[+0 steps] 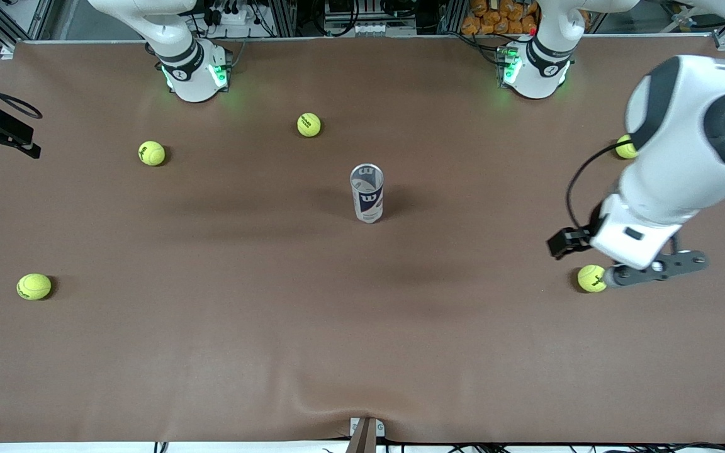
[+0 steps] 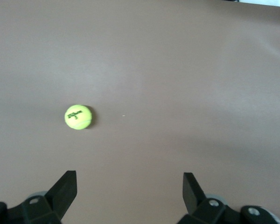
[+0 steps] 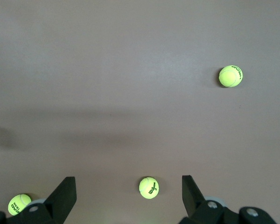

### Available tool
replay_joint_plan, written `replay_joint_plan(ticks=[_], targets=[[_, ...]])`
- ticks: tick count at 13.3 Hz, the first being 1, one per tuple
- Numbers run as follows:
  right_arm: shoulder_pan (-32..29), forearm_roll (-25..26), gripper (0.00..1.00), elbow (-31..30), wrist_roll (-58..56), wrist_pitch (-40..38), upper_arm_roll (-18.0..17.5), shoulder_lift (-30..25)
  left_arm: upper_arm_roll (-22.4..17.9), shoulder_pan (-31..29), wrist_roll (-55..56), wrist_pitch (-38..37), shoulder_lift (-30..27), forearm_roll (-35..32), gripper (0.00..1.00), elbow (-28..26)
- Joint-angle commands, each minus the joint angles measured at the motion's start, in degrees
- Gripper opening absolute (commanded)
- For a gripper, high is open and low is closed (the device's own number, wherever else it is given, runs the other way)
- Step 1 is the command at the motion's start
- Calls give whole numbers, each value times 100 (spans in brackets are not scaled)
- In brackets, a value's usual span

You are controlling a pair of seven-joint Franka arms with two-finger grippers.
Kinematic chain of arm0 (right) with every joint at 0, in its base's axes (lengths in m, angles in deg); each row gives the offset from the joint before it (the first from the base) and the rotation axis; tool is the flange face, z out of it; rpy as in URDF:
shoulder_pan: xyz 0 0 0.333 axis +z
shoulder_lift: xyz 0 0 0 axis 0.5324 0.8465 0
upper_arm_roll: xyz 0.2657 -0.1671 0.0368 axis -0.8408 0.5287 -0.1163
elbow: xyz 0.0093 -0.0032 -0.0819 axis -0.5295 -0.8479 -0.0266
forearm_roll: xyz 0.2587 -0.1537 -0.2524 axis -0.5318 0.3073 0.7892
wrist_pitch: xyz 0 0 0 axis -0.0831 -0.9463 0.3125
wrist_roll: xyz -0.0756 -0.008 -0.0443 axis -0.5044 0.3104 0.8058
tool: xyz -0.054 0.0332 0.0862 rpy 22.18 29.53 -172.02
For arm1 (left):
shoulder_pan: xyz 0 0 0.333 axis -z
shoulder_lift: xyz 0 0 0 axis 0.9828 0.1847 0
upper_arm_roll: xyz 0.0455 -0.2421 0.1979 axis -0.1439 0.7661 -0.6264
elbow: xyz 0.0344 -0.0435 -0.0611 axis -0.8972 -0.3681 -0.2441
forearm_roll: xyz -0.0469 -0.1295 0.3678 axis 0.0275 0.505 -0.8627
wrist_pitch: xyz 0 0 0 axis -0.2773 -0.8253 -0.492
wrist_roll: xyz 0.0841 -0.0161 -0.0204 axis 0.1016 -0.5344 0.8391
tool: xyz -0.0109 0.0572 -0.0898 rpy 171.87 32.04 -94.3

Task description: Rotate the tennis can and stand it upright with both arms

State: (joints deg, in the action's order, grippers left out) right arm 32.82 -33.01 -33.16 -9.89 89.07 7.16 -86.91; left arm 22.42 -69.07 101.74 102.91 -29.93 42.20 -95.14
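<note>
The tennis can stands upright at the middle of the table, its open silver rim up and its white, blue and red label facing the front camera. Neither gripper is near it, and it shows in neither wrist view. My left gripper is open and empty, up over the left arm's end of the table, with a tennis ball on the cloth below it. My right gripper is also open and empty, high over the right arm's end, with a ball far below between its fingers.
Several yellow-green tennis balls lie scattered on the brown table: one and another farther from the front camera than the can, one nearer, one under the left arm's hand, one partly hidden.
</note>
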Motion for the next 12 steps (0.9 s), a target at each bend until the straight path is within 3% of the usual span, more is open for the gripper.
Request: replay_joint_plan(ticks=[1, 6, 9, 12], targets=[[-65, -93, 100, 22, 41, 5, -35, 8, 74, -316, -439, -116, -195, 26, 100, -163], [-56, -93, 100, 31, 41, 5, -35, 25, 74, -686, -800, -195, -466, 263, 100, -232], [-56, -85, 100, 31, 41, 5, -35, 25, 276, -1046, -1133, -283, -1071, 272, 100, -741], [-39, -93, 100, 13, 41, 136, -44, 16, 276, -1012, -1170, -740, -1679, 411, 100, -1033]])
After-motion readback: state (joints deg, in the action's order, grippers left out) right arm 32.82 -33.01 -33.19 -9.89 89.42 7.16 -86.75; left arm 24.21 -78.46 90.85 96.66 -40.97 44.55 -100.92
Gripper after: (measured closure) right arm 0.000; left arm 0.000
